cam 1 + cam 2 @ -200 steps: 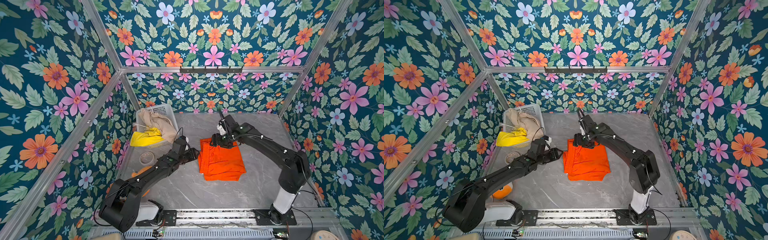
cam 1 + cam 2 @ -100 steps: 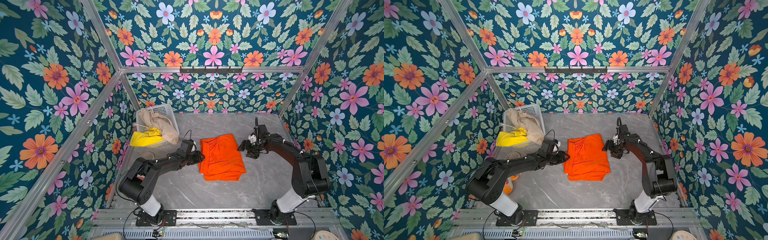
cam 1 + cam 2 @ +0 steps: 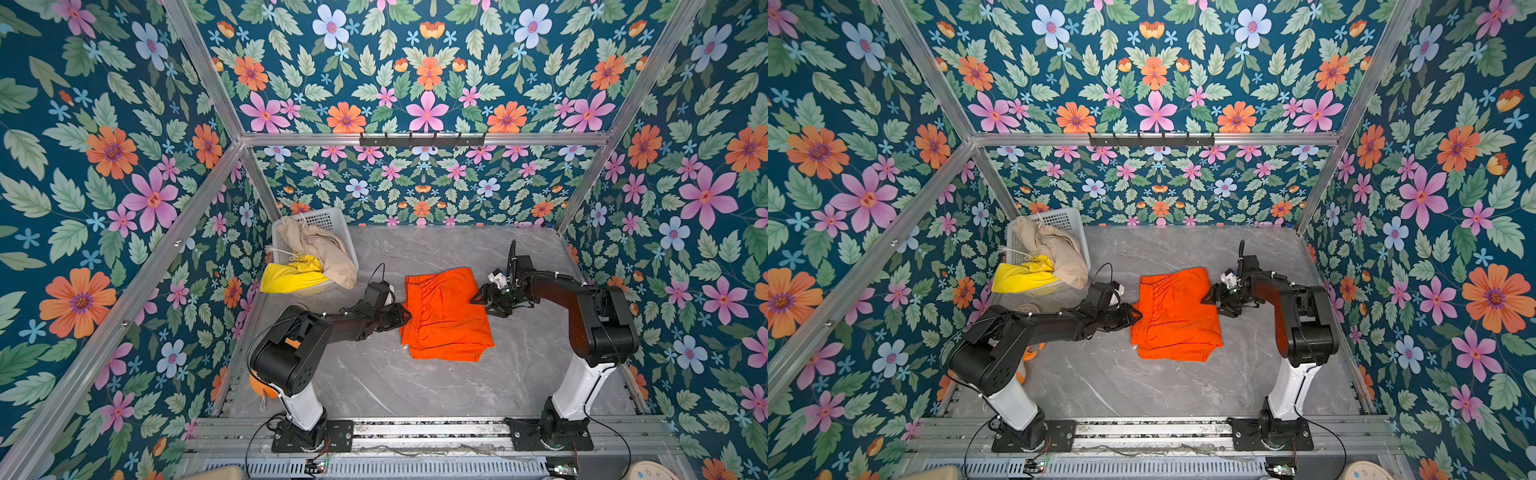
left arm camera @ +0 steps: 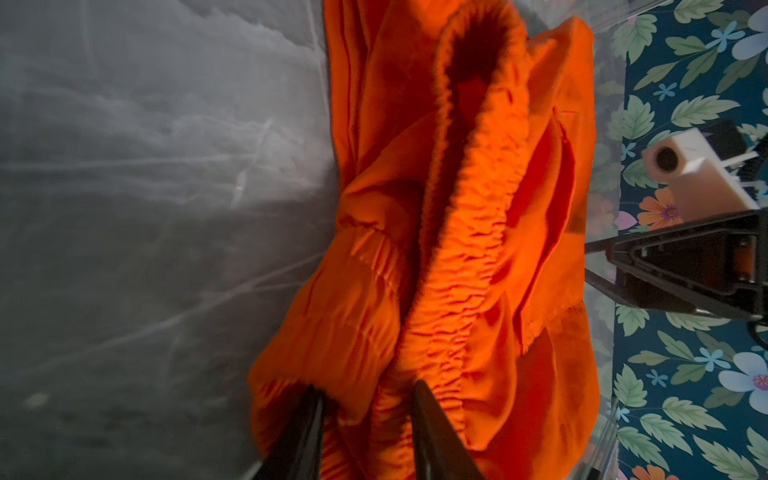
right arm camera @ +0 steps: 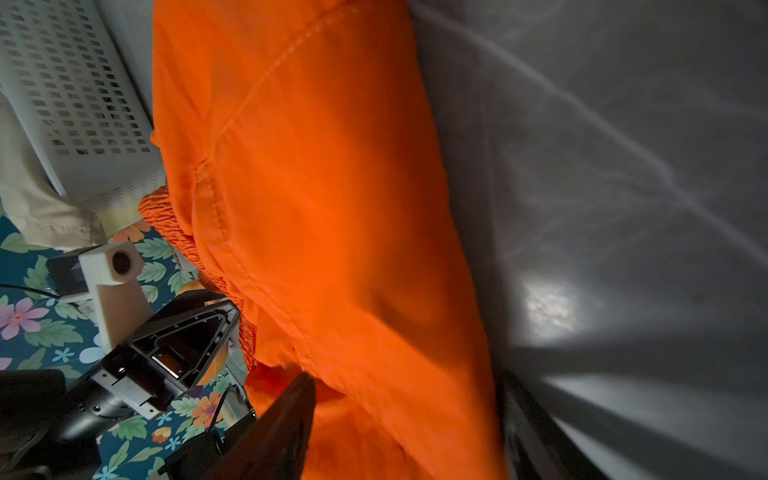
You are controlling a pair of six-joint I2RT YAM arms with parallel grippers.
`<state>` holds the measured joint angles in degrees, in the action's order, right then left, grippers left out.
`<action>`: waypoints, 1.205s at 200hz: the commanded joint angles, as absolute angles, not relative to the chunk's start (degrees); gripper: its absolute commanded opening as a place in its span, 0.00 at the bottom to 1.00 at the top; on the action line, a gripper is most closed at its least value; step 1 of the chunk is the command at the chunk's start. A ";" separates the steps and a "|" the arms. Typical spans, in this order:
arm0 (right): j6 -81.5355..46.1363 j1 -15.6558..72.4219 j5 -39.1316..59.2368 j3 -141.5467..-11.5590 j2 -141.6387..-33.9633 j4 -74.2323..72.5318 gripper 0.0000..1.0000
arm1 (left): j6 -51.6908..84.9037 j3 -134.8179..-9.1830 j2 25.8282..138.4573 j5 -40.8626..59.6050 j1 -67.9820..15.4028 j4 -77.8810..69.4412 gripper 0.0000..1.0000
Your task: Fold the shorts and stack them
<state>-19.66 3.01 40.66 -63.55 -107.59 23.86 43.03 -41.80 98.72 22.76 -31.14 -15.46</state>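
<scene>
The orange shorts lie roughly folded in the middle of the grey table. My left gripper is at their left edge; in the left wrist view its gripper stands narrowly open with bunched waistband between the fingers. My right gripper is at the shorts' right edge; in the right wrist view it is wide open astride the cloth edge. Beige shorts and yellow shorts hang over the basket.
A white perforated basket stands at the back left by the wall. An orange plush toy lies near the left arm's base. Floral walls close in three sides of the table.
My right gripper left the shorts' far edge, swung out right, and has come back in to their right edge. My left gripper has reached the waistband and its jaws have narrowed.
</scene>
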 commanded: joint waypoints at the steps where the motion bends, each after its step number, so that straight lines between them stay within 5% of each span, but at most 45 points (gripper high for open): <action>1: -17.44 2.99 44.70 -64.13 -109.39 21.84 0.67 | 42.88 -41.88 99.91 20.97 -31.18 -11.22 0.38; 57: -19.58 2.84 41.73 -65.34 -110.54 19.20 0.15 | 43.20 -45.26 101.48 21.57 -31.20 -11.07 0.39; 74: -19.58 2.00 39.60 -67.13 -110.08 20.27 0.07 | 42.78 -47.17 100.37 20.33 -31.09 -9.38 0.45; 102: -19.51 -2.13 39.45 -71.79 -110.95 21.88 0.03 | 41.16 -50.48 97.40 16.72 -30.95 -5.50 0.54; 241: 2.25 -20.19 28.07 -128.49 -137.57 60.71 0.03 | 33.79 -64.79 100.34 12.26 -28.41 8.73 0.54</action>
<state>-3.11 -19.25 31.99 -121.78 -134.72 52.07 35.29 -63.07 99.85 13.02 -28.64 6.55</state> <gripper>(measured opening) 0.058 0.539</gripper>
